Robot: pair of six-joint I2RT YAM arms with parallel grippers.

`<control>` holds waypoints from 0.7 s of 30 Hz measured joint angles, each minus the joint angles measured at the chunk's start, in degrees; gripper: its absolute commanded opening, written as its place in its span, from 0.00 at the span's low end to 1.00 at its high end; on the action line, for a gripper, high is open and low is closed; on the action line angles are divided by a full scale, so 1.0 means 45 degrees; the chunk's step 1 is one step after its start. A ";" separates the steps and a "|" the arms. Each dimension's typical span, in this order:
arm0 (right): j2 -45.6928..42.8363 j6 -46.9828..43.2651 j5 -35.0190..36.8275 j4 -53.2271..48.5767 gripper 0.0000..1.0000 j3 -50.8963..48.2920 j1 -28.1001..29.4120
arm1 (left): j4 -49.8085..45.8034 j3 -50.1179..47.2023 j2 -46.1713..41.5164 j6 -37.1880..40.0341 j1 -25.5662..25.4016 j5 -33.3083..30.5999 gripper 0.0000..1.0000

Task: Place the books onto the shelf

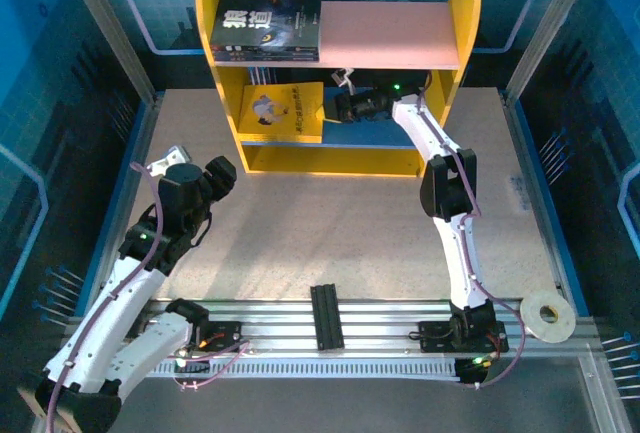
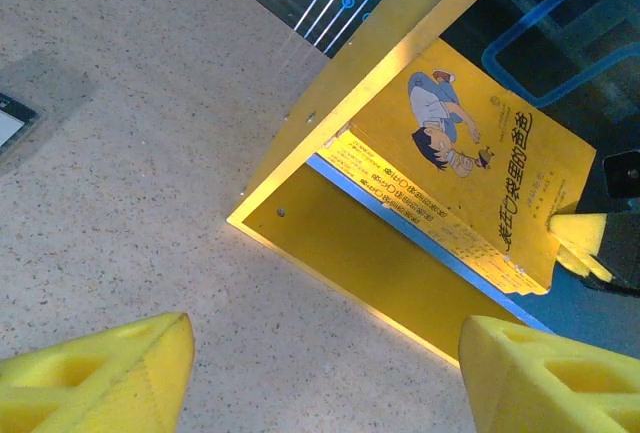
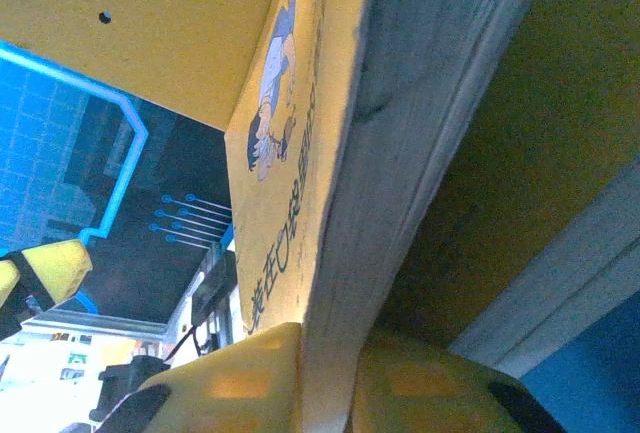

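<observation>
Yellow side panels, a pink upper board and a blue lower board make up the shelf (image 1: 465, 13), which stands at the far edge of the table (image 1: 330, 223). On the pink board, at its left end, a dark book (image 1: 265, 26) lies flat with its cover up. Whether it is one volume or a small stack cannot be told from above.

In the lower tier, a yellow book (image 1: 283, 111) with a cartoon figure on its cover sits at the left end, close against the left side panel. It lies flat so that the cover faces up. The left wrist view shows it resting on the blue board (image 2: 470, 163).

The right gripper (image 1: 338, 108) reaches into the lower tier from the right. Its yellow foam fingers (image 3: 230, 373) are clamped on the edge of the yellow book, one on the cover and one on the back, with the grey page edges running between them.

The left gripper (image 1: 222, 175) hangs over the left part of the table, well apart from the shelf. Its fingers (image 2: 100, 373) are spread wide with nothing between them.

A small card (image 1: 168, 158) lies on the table just behind the left gripper. A roll of tape (image 1: 548, 315) sits at the near right corner.
</observation>
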 measured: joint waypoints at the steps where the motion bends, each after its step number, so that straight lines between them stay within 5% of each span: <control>1: 0.0015 0.0053 -0.0005 0.0024 0.20 0.0000 0.0000 | 0.0005 0.0000 0.0005 0.0000 0.0000 0.0000 0.71; 21: -0.0277 0.0767 -0.0019 0.1001 0.67 -0.0418 -0.0053 | 0.0039 0.0695 0.0967 0.0777 0.0092 0.0563 0.73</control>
